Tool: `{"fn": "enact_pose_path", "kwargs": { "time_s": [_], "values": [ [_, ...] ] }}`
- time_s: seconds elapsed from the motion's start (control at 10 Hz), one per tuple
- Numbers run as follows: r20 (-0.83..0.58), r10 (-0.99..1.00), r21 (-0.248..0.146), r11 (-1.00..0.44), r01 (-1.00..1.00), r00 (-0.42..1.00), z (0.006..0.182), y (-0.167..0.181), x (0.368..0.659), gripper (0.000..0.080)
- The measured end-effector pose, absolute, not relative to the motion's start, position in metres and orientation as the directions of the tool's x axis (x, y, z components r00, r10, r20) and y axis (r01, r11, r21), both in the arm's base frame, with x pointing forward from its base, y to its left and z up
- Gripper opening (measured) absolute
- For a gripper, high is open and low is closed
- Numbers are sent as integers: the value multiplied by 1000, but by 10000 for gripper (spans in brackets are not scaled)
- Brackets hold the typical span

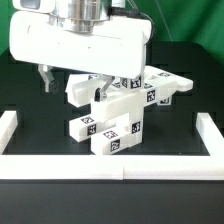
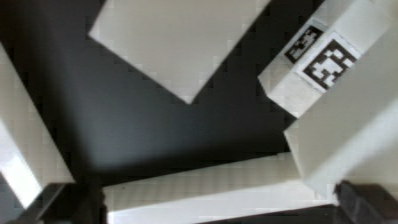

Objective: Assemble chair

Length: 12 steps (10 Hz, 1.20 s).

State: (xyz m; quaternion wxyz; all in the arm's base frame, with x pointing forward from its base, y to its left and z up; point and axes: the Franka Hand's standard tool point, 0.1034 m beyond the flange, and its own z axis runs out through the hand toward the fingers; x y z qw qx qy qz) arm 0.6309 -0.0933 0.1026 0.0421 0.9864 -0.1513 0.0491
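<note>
White rail (image 1: pixel 60 166) borders the black table (image 1: pixel 38 128) around the chair (image 1: pixel 115 125).

The chair (image 1: pixel 115 112) was of white plastic and blocky, and it stood in the middle of the black table (image 1: pixel 185 125) as a close cluster of parts. A low block (image 1: pixel 108 135) lay in front, with square black-and-white tags (image 1: pixel 114 143) on its faces. An upright part (image 1: pixel 125 100) rose directly above it. A longer piece (image 1: pixel 165 88), also tagged, reached toward the exterior view's right, and a short piece (image 1: pixel 80 93) stuck out to the exterior view's left. Whether the parts were joined could not be told.
</note>
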Motion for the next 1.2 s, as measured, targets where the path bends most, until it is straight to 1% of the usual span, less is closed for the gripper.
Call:
{"fn": "enact_pose_path", "kwargs": {
  "time_s": [0.2, 0.3, 0.5, 0.6, 0.7, 0.8, 0.9, 1.0, 1.1, 1.2],
  "values": [
    [110, -295, 66, -951, -303, 949, 105, -93, 631, 648],
    [104, -297, 61, -951, -304, 949, 109, -93, 631, 648],
    [96, -296, 37, -953, -300, 950, 126, -84, 630, 648],
    [100, -287, 27, -956, -291, 953, 137, -77, 632, 648],
    [98, -281, 8, -959, -283, 955, 152, -67, 632, 648],
    [82, -287, -5, -958, -288, 954, 157, -65, 629, 648],
    [49, -324, -19, -946, -324, 945, 161, -60, 625, 648],
    [-22, -393, -41, -918, -394, 919, 170, -53, 625, 648],
    [-61, -427, -30, -903, -430, 902, 173, -55, 633, 648],
    [-42, -418, -26, -908, -419, 907, 171, -58, 639, 648]
  ]
}}
